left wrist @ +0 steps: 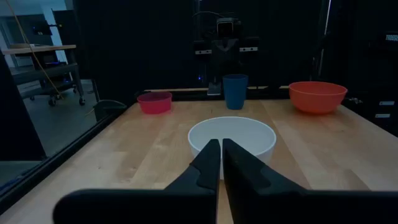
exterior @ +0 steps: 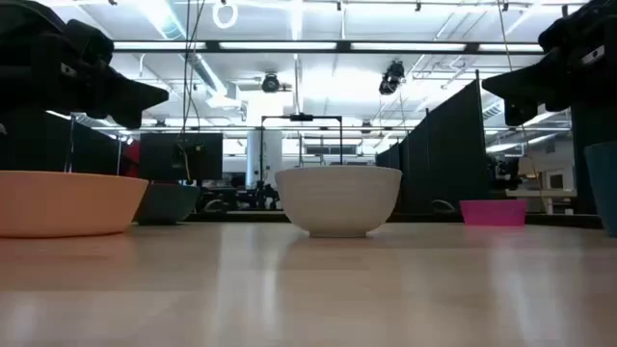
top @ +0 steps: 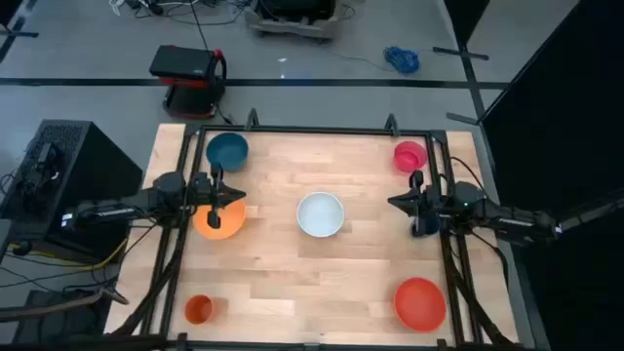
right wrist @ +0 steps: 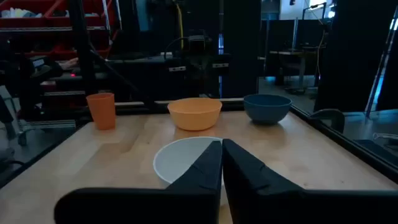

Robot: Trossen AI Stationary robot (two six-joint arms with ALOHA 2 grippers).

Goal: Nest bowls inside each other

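Wooden desk [top: 283, 263] has all five bowls apart, nothing nested: teal [top: 227, 150], orange [top: 218, 220], white [top: 320, 214], pink [top: 409, 155], red [top: 420, 301]. Both tools, left [top: 237, 198] and right [top: 395, 202], are pinched closed, empty. You'd open one, grab a smaller bowl first.

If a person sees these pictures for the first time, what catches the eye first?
Probably the white bowl, alone at the table's centre between both arms. Around it sit the orange bowl under the shut left gripper, the teal bowl behind it, and the red bowl at the near right corner.
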